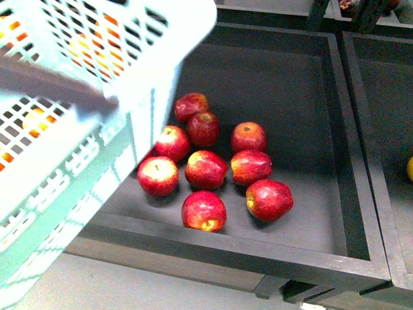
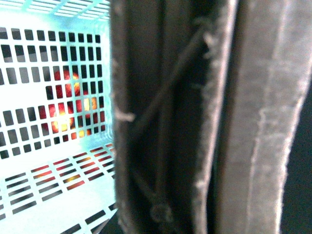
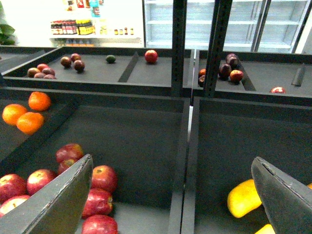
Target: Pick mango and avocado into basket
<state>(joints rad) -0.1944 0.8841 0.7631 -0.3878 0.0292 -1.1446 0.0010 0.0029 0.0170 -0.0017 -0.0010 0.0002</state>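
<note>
The light teal basket [image 1: 97, 58] hangs tilted at the upper left of the front view, above the trays. Its brown handle [image 2: 161, 122] fills the left wrist view, and my left gripper is shut on it, with the fingers themselves hidden. My right gripper [image 3: 171, 162] is open and holds nothing. It hovers over the divider between two trays. An orange-yellow mango [image 3: 243, 197] lies in the tray just beside one finger [image 3: 282, 195]. A small dark green fruit [image 3: 110, 59], possibly the avocado, sits in a far tray.
Several red apples [image 1: 206, 168] lie in a dark tray [image 1: 310, 248] below the basket. Oranges [image 3: 29, 112] sit in a neighbouring tray. Further trays hold dark plums [image 3: 73, 62] and apples. Upright posts [image 3: 178, 44] stand between the trays, with glass-door fridges behind.
</note>
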